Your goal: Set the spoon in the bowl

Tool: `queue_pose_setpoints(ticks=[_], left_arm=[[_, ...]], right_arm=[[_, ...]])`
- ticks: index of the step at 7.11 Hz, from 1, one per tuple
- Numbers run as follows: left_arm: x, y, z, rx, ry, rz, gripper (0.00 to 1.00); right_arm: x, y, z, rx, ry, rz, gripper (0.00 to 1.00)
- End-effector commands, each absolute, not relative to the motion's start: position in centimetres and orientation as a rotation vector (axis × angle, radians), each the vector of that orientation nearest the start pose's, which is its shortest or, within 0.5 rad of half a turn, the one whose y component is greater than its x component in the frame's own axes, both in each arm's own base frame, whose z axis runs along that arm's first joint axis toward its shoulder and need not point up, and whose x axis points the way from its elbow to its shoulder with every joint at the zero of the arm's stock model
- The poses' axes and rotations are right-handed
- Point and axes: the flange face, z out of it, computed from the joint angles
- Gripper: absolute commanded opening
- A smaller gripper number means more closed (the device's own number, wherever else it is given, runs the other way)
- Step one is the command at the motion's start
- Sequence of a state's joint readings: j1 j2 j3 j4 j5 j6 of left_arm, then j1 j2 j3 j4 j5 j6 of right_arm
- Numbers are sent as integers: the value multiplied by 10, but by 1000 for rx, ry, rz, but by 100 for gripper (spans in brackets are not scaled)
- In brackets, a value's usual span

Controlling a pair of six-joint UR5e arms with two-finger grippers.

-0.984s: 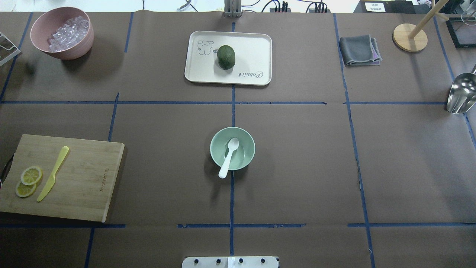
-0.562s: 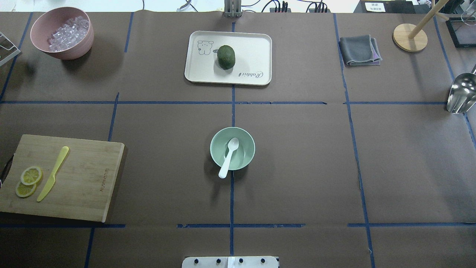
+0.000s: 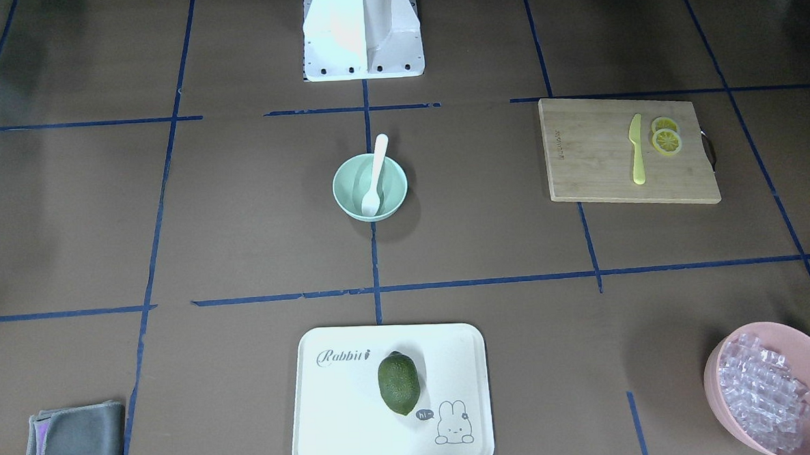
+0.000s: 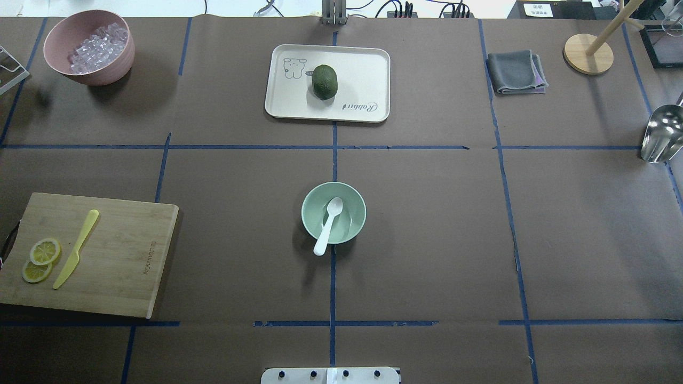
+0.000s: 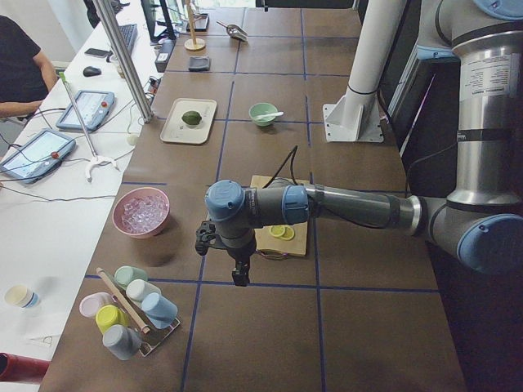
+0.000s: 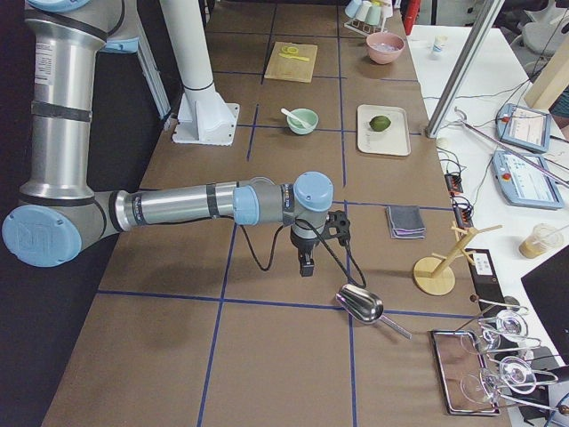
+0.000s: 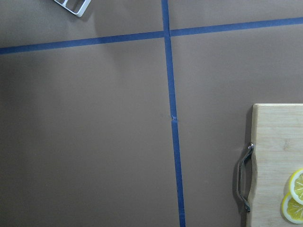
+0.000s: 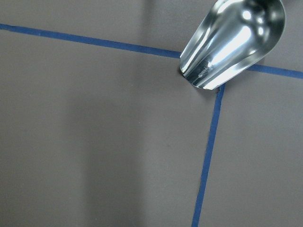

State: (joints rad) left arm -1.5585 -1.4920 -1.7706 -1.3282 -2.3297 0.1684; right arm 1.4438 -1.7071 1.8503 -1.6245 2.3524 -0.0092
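Overhead exterior showed the spoon (image 4: 326,226) inside the bowl (image 4: 356,205). The fingers of the left gripper (image 5: 239,276) and right gripper (image 6: 305,264) were open.

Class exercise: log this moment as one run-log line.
small white plastic spoon: head inside small mint-green bowl, handle over rim | left gripper: clear of bowl | right gripper: near metal scoop | status: placed

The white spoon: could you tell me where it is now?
In the overhead view the spoon rests in the mint-green bowl at the centre of the table, handle overhanging the rim toward the view's bottom.
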Motion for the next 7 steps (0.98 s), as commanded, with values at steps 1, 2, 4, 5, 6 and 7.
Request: queue_pose_setpoints(ticks=[1, 2, 4, 5, 6, 7], left_arm=[[-59, -446, 619, -53, 766, 131, 100], [-59, -446, 618, -50, 765, 132, 100], [-59, -445, 617, -48, 765, 133, 100], [-59, -445, 619, -53, 764, 131, 100], [-59, -445, 620, -54, 764, 131, 100], [-59, -445, 624, -61, 765, 128, 100]], right_arm=[[10, -438, 597, 34, -746, -168, 99], [10, -434, 599, 29, -756, -170, 99], [10, -432, 601, 24, -758, -170, 99], [10, -433, 602, 22, -758, -170, 99], [10, -433, 602, 22, -758, -170, 99], [10, -433, 602, 22, -758, -170, 99]])
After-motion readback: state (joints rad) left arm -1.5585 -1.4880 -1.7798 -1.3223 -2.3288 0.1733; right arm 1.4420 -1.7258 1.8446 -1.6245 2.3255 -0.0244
